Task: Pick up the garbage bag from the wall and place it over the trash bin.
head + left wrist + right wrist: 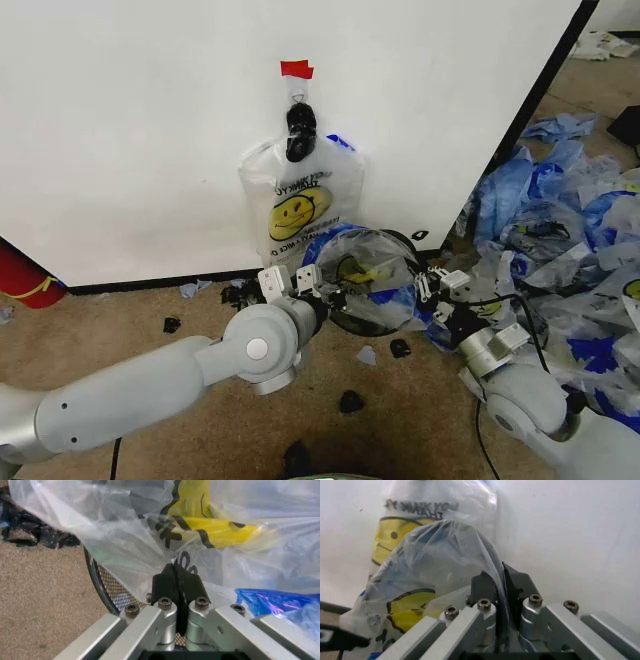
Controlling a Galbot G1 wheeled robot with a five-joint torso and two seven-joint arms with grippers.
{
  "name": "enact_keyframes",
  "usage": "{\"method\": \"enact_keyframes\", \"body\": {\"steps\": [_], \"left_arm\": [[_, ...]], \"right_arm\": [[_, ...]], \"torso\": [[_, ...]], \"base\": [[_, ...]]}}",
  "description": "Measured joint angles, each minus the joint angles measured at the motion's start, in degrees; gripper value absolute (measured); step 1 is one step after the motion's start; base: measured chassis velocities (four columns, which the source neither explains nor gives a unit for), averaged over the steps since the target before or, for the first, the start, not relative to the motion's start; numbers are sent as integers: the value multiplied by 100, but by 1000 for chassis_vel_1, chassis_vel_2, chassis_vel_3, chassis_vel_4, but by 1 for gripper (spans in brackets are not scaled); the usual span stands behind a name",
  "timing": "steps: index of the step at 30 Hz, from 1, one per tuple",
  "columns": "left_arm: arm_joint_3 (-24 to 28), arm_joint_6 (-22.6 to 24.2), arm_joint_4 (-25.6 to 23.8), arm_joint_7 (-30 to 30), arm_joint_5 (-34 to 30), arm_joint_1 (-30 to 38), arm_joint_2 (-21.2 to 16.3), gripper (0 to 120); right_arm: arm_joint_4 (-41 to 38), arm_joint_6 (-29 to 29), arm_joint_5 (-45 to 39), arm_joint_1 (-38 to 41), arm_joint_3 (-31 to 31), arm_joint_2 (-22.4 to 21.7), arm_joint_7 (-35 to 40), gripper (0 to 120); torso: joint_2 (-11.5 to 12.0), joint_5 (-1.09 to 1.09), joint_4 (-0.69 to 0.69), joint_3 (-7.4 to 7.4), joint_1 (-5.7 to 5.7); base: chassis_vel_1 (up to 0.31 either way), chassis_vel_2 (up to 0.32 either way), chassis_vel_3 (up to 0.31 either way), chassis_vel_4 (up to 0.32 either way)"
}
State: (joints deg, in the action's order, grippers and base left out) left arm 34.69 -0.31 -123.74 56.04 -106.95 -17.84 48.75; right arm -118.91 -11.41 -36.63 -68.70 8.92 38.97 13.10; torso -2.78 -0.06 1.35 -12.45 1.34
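Nearest, on the carpet [120, 330], both arms reach toward the wall. The left tool [312, 290] is pinched tight on a fold of the garbage bag [372, 265] at its left side; its fingers [176, 583] meet with the film caught between them. The right tool [432, 287] clamps the bag's right edge the same way. The bag is stretched between them, spread over the trash bin [352, 318], whose black rim and mesh side show beneath. Behind it, a second smiley bag [298, 200] hangs on the wall [150, 130] from a hook under red tape [296, 69]. To the right lies a heap of blue-and-clear bags [570, 220].
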Motion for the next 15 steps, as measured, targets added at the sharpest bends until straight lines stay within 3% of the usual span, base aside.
{"method": "enact_keyframes", "body": {"steps": [15], "left_arm": [[-257,-18,-306,-86,106,-453,-257,0]], "right_arm": [[238,45,-465,177,-110,325,225,0]], "torso": [[0,0,0,0,0]], "base": [[0,0,0,0]]}}
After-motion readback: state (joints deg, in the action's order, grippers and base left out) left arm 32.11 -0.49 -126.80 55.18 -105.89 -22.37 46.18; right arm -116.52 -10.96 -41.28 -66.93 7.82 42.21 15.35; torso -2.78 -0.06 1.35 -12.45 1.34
